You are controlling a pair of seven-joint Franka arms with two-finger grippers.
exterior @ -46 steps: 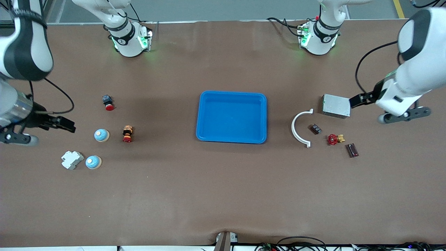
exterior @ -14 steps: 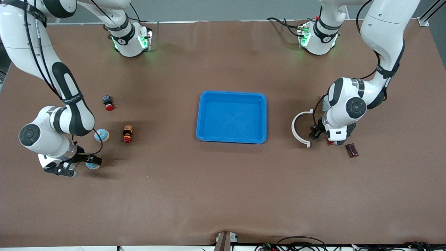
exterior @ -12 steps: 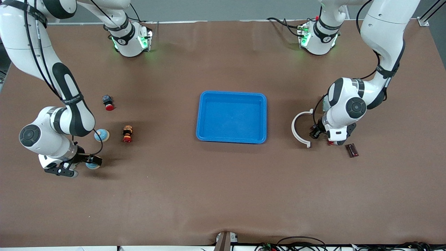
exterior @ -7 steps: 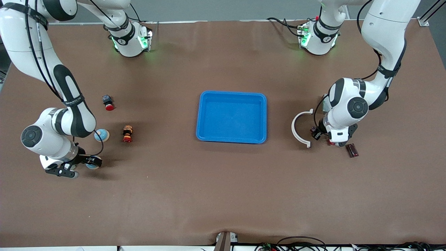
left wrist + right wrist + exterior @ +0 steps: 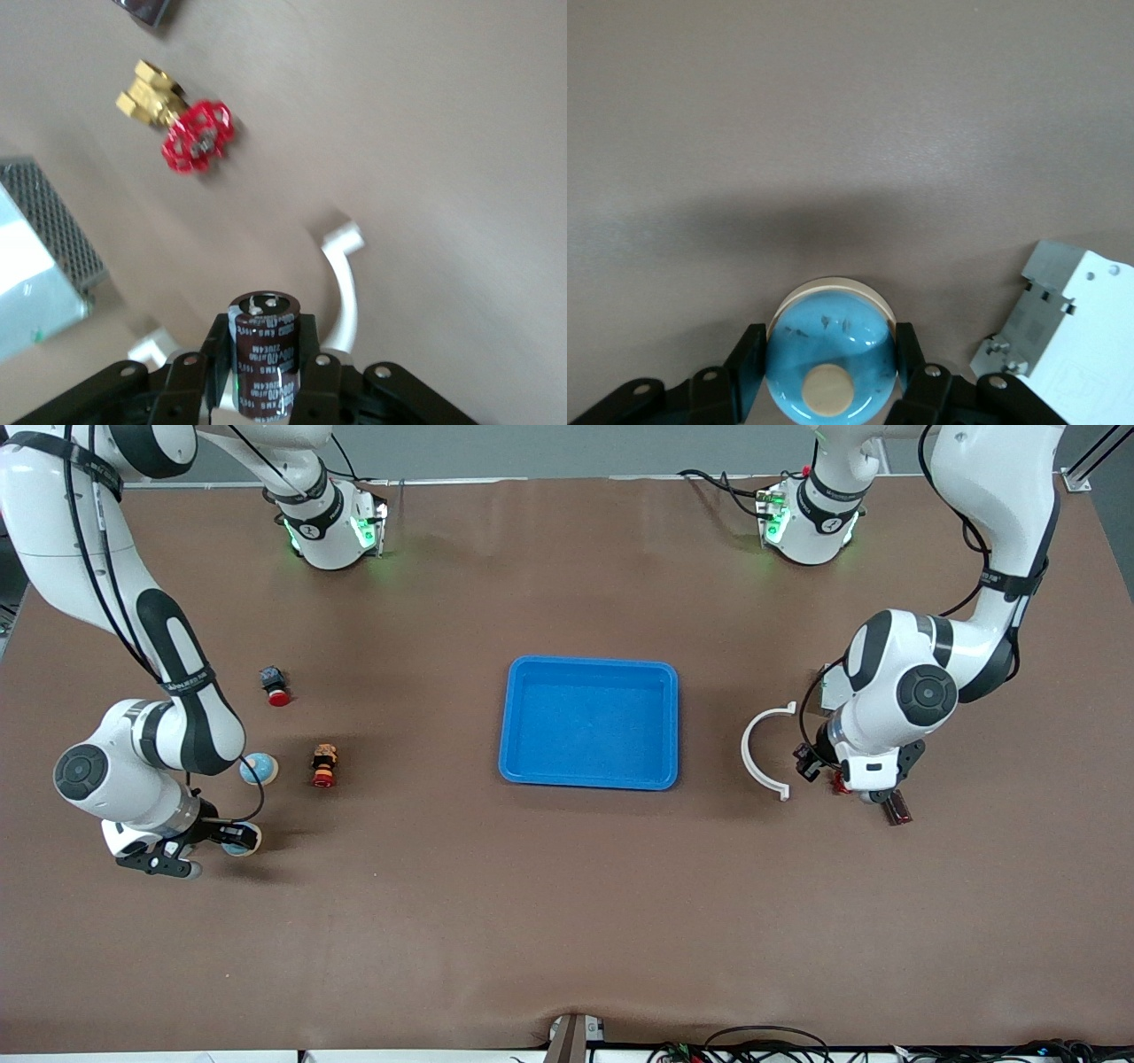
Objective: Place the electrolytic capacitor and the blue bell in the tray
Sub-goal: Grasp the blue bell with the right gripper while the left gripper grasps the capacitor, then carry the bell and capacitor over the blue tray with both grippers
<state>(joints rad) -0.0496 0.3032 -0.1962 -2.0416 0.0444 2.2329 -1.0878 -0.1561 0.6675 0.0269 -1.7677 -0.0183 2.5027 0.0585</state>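
From the front, the tray [image 5: 589,723] sits mid-table, nothing in it. The right gripper [image 5: 232,835] is at the right arm's end, holding a blue bell [image 5: 240,840]; the left gripper [image 5: 808,760] is at the left arm's end, beside the white arc [image 5: 762,751]. Its load is too small to make out here.

In the left wrist view, the jaws are clamped on the electrolytic capacitor [image 5: 263,354], lifted on its side. Carry it level to the tray.

In the right wrist view, the fingers [image 5: 747,360] press the bell's sides; whether it has left the table is unclear. Lift straight, clearing the white block [image 5: 1063,310].

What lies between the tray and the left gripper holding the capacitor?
In the front view, only the white curved bracket lies between the tray and the left gripper.
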